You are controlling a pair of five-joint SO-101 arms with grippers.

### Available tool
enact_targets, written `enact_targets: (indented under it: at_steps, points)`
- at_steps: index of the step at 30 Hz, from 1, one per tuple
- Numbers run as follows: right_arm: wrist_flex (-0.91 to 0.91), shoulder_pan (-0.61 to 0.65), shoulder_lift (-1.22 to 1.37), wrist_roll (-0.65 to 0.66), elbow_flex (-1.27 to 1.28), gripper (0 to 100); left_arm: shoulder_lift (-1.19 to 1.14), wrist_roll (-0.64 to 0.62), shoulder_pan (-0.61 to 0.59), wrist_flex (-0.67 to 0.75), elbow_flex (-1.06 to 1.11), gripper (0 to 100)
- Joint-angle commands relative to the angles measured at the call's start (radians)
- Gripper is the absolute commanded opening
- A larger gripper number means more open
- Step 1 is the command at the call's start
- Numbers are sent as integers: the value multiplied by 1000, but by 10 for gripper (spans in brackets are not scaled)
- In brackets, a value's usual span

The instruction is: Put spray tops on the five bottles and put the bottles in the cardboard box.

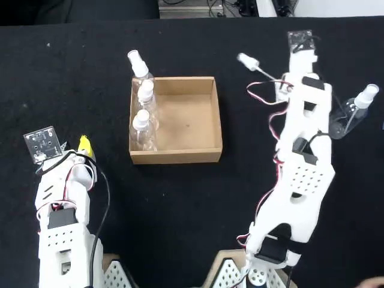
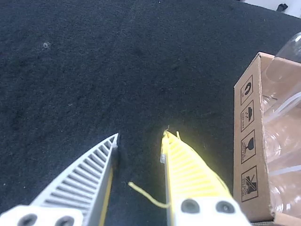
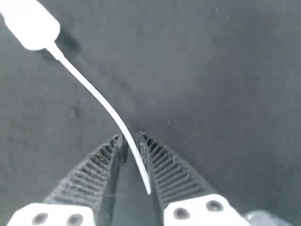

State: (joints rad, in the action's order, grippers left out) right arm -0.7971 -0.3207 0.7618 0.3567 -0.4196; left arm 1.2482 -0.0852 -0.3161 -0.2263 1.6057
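The right arm (image 1: 303, 150) stretches long across the bench (image 1: 180, 210), well out from the cardboard box (image 1: 174, 156) on its far-from-left-arm side, its wrist lying level with the box's far wall. Its tool (image 3: 131, 139) is drawn nearly together, with the thin dip tube (image 3: 94, 94) of a loose spray top (image 1: 247, 60) pinched between the tips. The left arm (image 1: 60, 204) sits folded back, on the other side of the box and near its front corner. Its left tool (image 2: 140, 136) hangs apart over bare bench, one side grey and one yellow. The spray top is white, with a rounded head and a slender, slightly bowed tube. Its long axis runs on a slant: the head is the end closer to the box, just past the far corner, and the tube trails away from the box into the right arm's tool. Three clear capped bottles (image 1: 144, 126) line the box's wall nearest the left arm. A fourth bottle (image 1: 351, 114) lies beyond the right arm from the box, its white top pointing away from the box.
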Motion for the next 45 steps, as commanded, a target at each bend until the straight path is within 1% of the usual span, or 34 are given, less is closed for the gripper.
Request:
enact_targets:
  at_steps: [1,4,6,9,12,14,17,19,23,24,25,27,30,34,36,42,45]
  points:
    - [-157,-15,-97,6,-59,10,17,9,-10,25,-12,127]
    - [-272,-28,-143,8,-56,10,17,9,-10,25,-12,127]
    - [-318,-55,-170,17,-48,10,17,9,-10,25,-12,127]
    - [-324,-83,-213,52,4,10,17,9,-10,25,-12,127]
    - [-324,-89,-283,89,111,10,17,9,-10,25,-13,127]
    - [-318,-80,-351,86,160,10,17,9,-10,25,-13,127]
    - [-292,-14,-435,84,180,21,17,9,-10,25,-12,127]
    - [-262,44,-449,83,176,77,17,9,-10,25,-12,127]
    - [-114,132,-409,83,162,270,17,9,-10,25,-10,127]
    - [-66,146,-383,83,157,302,17,9,-10,25,-10,127]
    - [-23,160,-352,83,145,315,17,9,-10,25,-10,127]
    - [51,186,-277,66,107,301,17,9,-10,25,-10,127]
    - [118,203,-137,37,-10,274,17,9,-10,25,-10,127]
    - [126,204,76,35,-249,271,17,9,-10,25,-10,127]
    - [100,204,177,35,-395,272,17,9,-10,25,-10,127]
    - [-58,204,470,35,-881,273,17,9,-10,25,-10,127]
    - [-120,212,593,35,-1082,273,17,9,-10,25,-10,127]
